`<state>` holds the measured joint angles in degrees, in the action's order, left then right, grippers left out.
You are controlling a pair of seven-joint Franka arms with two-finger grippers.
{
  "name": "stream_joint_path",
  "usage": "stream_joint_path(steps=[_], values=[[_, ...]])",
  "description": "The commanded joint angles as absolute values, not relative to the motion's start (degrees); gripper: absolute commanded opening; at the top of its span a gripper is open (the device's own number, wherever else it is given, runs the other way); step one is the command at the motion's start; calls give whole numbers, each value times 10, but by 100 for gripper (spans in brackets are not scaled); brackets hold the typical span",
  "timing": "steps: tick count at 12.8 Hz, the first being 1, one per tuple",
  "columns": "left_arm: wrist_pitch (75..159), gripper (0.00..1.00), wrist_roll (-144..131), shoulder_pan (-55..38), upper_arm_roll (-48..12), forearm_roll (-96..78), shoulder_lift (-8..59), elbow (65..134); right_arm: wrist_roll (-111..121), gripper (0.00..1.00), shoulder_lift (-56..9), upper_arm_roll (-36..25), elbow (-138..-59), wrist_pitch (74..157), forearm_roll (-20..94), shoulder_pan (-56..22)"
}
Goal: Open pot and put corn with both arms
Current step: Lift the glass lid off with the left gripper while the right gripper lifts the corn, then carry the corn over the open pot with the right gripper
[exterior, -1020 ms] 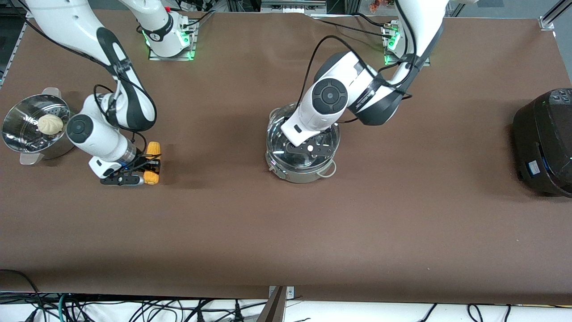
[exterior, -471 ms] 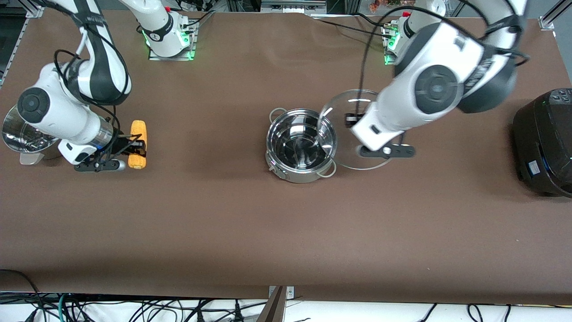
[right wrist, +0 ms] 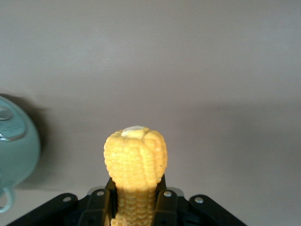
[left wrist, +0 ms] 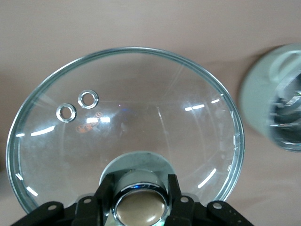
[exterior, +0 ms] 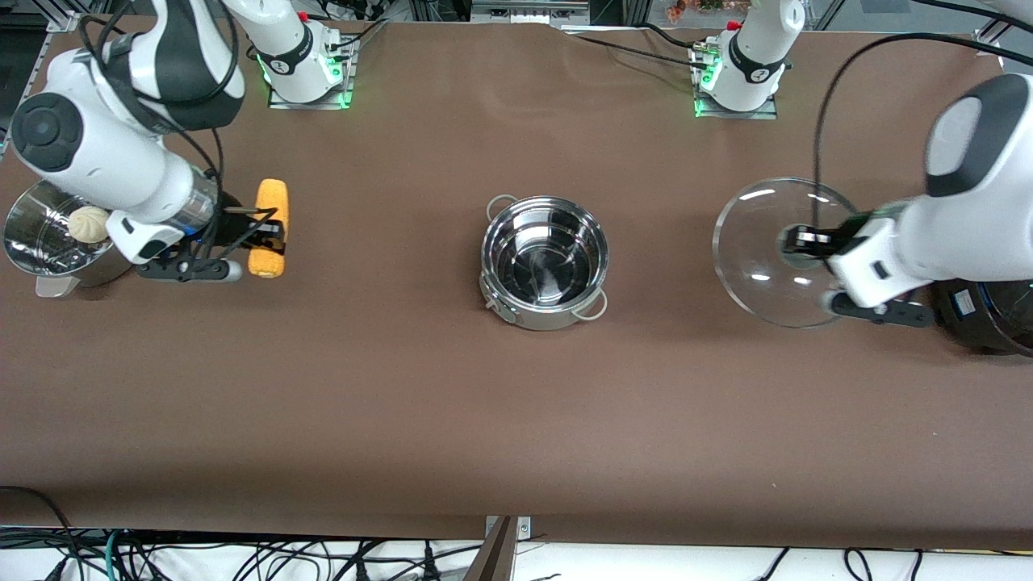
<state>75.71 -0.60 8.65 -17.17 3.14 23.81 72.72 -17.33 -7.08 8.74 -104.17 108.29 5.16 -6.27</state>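
Clamping the corn across its middle, the right gripper hangs above the table's right-arm end, beside the steamer. Carry it level over the open pot at mid-table, releasing low. The left gripper pinches the lid by its knob, near the cooker.

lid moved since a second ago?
Yes. The lid, held by the left gripper, went from on top of the pot to over the table beside the black cooker, toward the left arm's end.
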Motion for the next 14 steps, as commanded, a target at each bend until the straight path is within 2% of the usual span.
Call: stream_joint_path(steps=[1, 6, 9, 14], values=[[755, 5, 12, 103, -180, 67, 215, 770, -283, 11, -90, 149, -1000, 1078, 49, -71], [787, 8, 90, 218, -185, 42, 190, 893, -459, 10, -153, 155, -919, 1078, 20, -188], [905, 9, 91, 246, -183, 44, 113, 1066, -553, 10, -201, 155, -876, 1081, -19, -247], [1051, 10, 139, 313, -184, 63, 103, 1198, -671, 9, -299, 153, -766, 1087, -63, -320]])
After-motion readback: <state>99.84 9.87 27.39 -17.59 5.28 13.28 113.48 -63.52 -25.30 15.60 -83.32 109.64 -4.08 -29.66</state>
